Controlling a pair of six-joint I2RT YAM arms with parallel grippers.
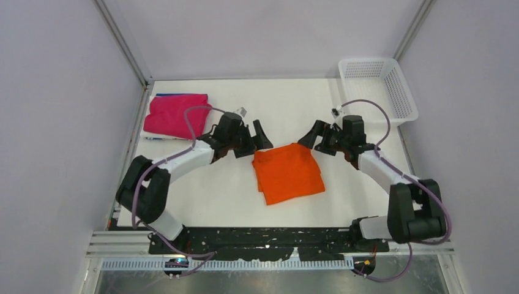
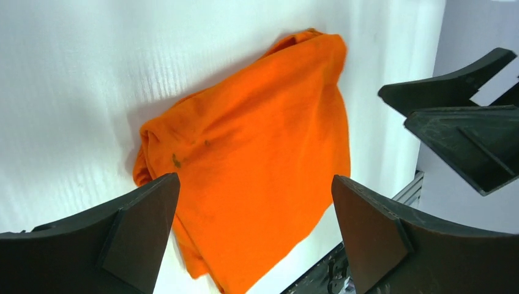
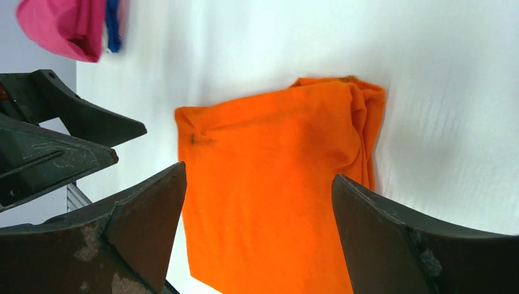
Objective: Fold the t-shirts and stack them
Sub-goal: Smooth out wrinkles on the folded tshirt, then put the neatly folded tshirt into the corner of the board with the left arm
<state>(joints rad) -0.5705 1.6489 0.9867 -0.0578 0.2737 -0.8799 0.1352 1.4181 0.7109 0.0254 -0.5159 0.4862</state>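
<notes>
Two t-shirts are seen plainly on the white table (image 1: 202, 202), and both are already folded. The orange t-shirt (image 1: 287, 173) lies as a rough rectangle at the middle of the table, between the two arms. The magenta-pink t-shirt (image 1: 176, 114) is set at the far left corner, well apart from it. A white mesh basket (image 1: 401, 92) stands at the far right and is not needed.

Stacking is judged to be the step in hand: the orange t-shirt is to be carried onto the magenta-pink one. One side edge of the orange cloth is shown bunched and loose-layered in the wrist views, so every layer should be pinched at once, or the fold will be lost in the lift. The two far corners should be taken together, raised evenly, and kept level while being moved left. The cloth should be laid down squarely, edge over edge.

The left gripper (image 1: 256, 139) is held above the far left corner of the orange t-shirt with its jaws spread wide; nothing is held or touched. The right gripper (image 1: 317, 139) is poised likewise over the far right corner, wide apart and empty. A blue t-shirt (image 3: 112, 18) shows only as a thin strip beside the magenta-pink one.
</notes>
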